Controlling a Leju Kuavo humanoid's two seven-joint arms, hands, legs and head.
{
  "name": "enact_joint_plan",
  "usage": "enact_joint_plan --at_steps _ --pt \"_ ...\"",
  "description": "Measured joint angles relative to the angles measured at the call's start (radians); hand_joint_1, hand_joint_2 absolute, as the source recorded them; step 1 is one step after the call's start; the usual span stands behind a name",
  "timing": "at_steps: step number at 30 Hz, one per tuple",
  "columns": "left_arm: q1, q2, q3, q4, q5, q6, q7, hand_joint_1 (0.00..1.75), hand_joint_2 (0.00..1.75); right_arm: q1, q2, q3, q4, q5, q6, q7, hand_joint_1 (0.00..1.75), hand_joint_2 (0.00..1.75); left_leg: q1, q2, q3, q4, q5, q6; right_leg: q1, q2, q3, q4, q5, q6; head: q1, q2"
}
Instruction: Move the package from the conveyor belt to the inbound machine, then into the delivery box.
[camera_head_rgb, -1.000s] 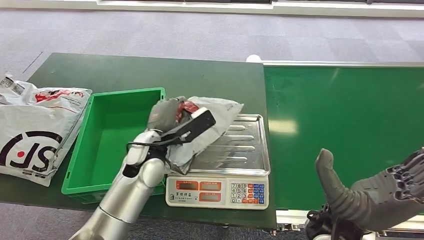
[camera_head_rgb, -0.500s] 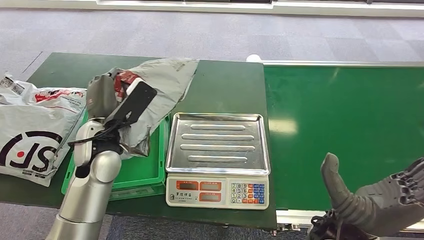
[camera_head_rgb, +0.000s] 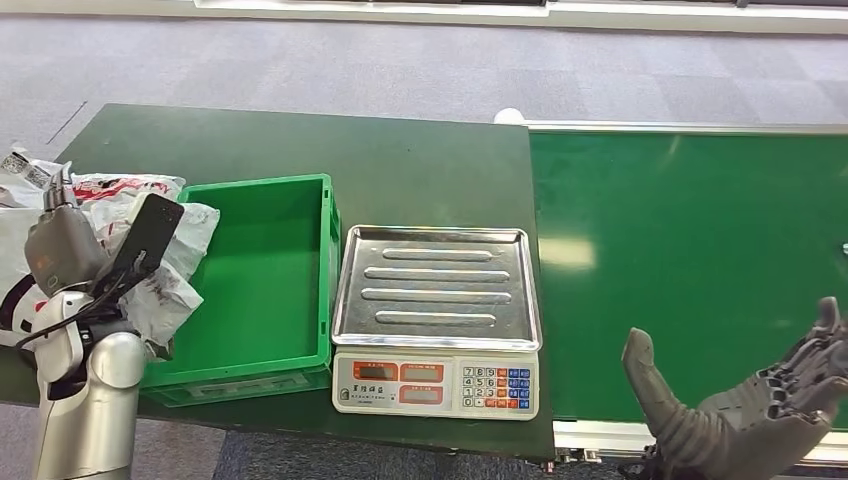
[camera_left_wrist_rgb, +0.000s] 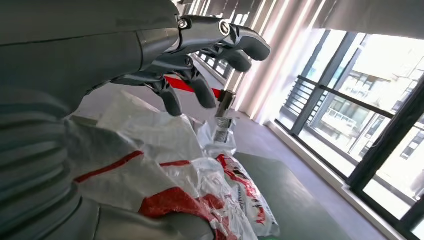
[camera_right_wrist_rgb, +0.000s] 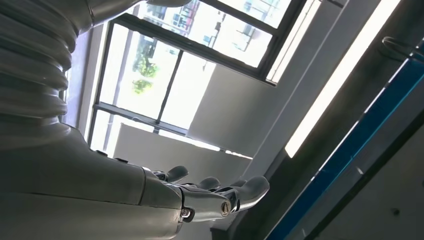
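The package (camera_head_rgb: 175, 265), a crumpled white and grey bag with red print, hangs over the left rim of the green delivery box (camera_head_rgb: 325, 270). My left hand (camera_head_rgb: 65, 250) is right beside it, past the box's left side. In the left wrist view the package (camera_left_wrist_rgb: 140, 150) lies against my palm, while the fingers (camera_left_wrist_rgb: 200, 90) arch above it without touching. The scale (camera_head_rgb: 437, 285), the inbound machine, has an empty steel tray. My right hand (camera_head_rgb: 760, 420) hovers open at the conveyor belt's (camera_head_rgb: 690, 250) near edge, its fingers (camera_right_wrist_rgb: 210, 195) spread.
Other white courier bags (camera_head_rgb: 12, 250) lie on the dark green table (camera_head_rgb: 420, 170) left of the box, also seen as bags (camera_left_wrist_rgb: 240, 195) in the left wrist view. The scale's keypad (camera_head_rgb: 490, 385) faces me. The belt carries nothing.
My left arm has swung left from the scale, across the box, to beyond its left rim, carrying the package along. The right hand sank a little and kept its fingers spread.
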Motion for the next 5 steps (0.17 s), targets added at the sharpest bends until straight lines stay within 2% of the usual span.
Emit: enact_joint_plan --at_steps 5 --pt "0.031 0.000 0.032 -0.027 0.111 -0.051 -0.066 0.00 1.75 0.024 0.000 0.000 0.002 0.000 0.001 0.001 0.00 1.75 0.000 0.000 0.000 0.000 0.000 0.000 0.000 0.000 0.000 0.000 0.000 0.000 0.000 0.000"
